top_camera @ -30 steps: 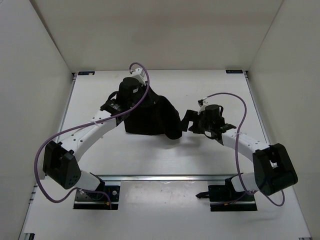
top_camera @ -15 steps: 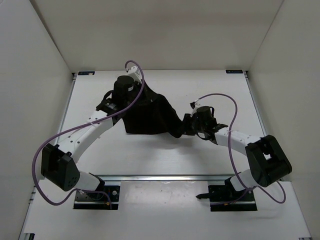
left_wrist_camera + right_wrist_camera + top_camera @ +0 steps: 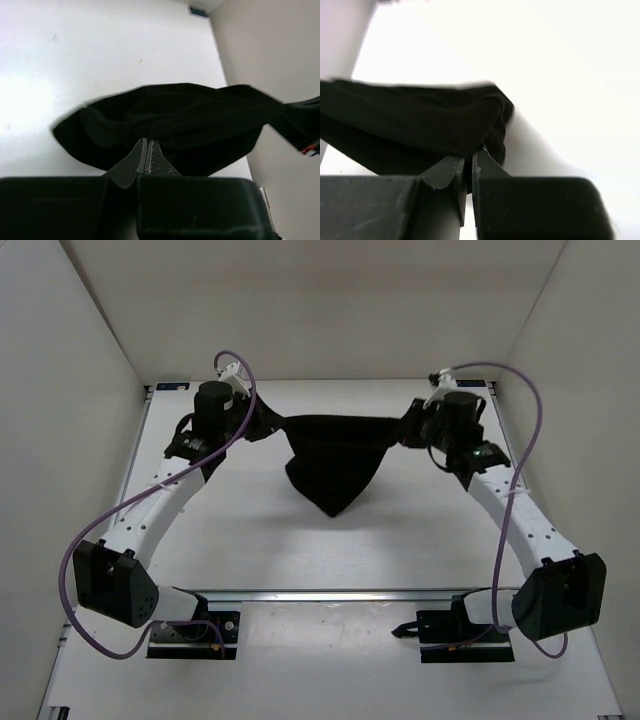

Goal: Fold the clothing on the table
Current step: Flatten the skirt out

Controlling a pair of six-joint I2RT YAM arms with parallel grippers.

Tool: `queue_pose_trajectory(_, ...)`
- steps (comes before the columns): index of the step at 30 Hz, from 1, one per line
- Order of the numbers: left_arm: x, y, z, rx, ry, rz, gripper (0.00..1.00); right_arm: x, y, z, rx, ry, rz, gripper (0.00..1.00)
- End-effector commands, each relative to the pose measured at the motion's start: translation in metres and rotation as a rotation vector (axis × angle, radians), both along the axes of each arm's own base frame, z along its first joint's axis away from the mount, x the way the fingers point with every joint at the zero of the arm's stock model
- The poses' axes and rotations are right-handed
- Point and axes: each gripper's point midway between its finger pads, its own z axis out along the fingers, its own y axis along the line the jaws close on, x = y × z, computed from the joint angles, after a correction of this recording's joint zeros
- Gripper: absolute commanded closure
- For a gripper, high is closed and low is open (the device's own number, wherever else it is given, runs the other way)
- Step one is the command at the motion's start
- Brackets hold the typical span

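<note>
Right tool [image 3: 469,159] on limp, matte-black clothing [image 3: 410,120]

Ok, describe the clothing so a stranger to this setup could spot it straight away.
Look at the white table, in its far half between the two arms. There the clothing hangs stretched from the left gripper to the right gripper, each shut on one end, its middle sagging to a point. Unlike the rigid black grippers, it is soft, matte fabric.
</note>
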Motion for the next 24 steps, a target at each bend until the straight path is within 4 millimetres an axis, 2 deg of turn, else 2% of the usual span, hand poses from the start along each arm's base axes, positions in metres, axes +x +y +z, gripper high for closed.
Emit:
queue_pose_trajectory(1,0.006,-0.001,0.065,0.032,-0.152,-0.047,1.0,0.008,-0.02,0.063,-0.077,-0.126,0.017,1.0)
queue_pose_trajectory(2,0.01,-0.001,0.081,0.044,-0.181,-0.046,1.0,0.015,-0.02,0.096,-0.097,-0.187,0.019,1.0)
queue_pose_trajectory(3,0.012,0.0,0.101,0.043,-0.223,-0.039,1.0,0.017,-0.019,0.104,-0.106,-0.202,0.021,1.0)
queue_pose_trajectory(4,0.015,0.006,0.103,0.061,-0.22,-0.021,1.0,0.021,-0.023,0.114,-0.128,-0.217,0.002,1.0)
queue_pose_trajectory(5,0.014,0.01,0.116,0.059,-0.249,-0.012,1.0,0.021,-0.023,0.11,-0.137,-0.196,0.001,1.0)
queue_pose_trajectory(8,0.01,0.026,0.114,0.081,-0.252,0.029,1.0,0.021,-0.034,0.103,-0.135,-0.182,-0.02,1.0)
queue_pose_trajectory(9,0.01,0.031,0.095,0.095,-0.217,0.039,1.0,0.016,-0.033,0.082,-0.126,-0.137,-0.002,1.0)
queue_pose_trajectory(10,0.005,0.036,0.094,0.087,-0.221,0.047,1.0,0.008,-0.036,0.063,-0.127,-0.102,-0.01,1.0)
queue_pose_trajectory(11,-0.002,0.038,0.078,0.093,-0.198,0.048,1.0,0.003,-0.039,0.062,-0.12,-0.112,-0.019,1.0)
queue_pose_trajectory(12,-0.007,0.038,0.045,0.112,-0.135,0.04,1.0,-0.002,-0.044,0.038,-0.117,-0.059,-0.032,1.0)
queue_pose_trajectory(13,-0.017,0.041,0.03,0.119,-0.113,0.039,1.0,-0.015,-0.041,0.01,-0.116,0.004,-0.017,1.0)
queue_pose_trajectory(14,-0.026,0.04,0.022,0.125,-0.105,0.034,1.0,-0.023,-0.043,0.013,-0.107,-0.012,-0.02,1.0)
queue_pose_trajectory(16,-0.045,0.039,-0.025,0.162,-0.019,0.009,1.0,-0.049,-0.037,-0.034,-0.098,0.095,0.015,0.99)
queue_pose_trajectory(17,-0.052,0.038,-0.025,0.159,-0.023,-0.001,1.0,-0.055,-0.038,-0.037,-0.089,0.095,0.013,0.99)
queue_pose_trajectory(19,-0.064,0.038,-0.053,0.174,0.03,-0.016,1.0,-0.069,-0.033,-0.06,-0.082,0.139,0.045,1.0)
queue_pose_trajectory(21,-0.066,0.039,-0.066,0.182,0.06,-0.016,1.0,-0.072,-0.03,-0.073,-0.087,0.172,0.064,1.0)
queue_pose_trajectory(22,-0.062,0.039,-0.065,0.184,0.05,-0.016,1.0,-0.066,-0.027,-0.063,-0.078,0.147,0.072,1.0)
queue_pose_trajectory(24,-0.046,0.037,-0.077,0.19,0.084,-0.019,1.0,-0.047,-0.026,-0.06,-0.075,0.149,0.077,1.0)
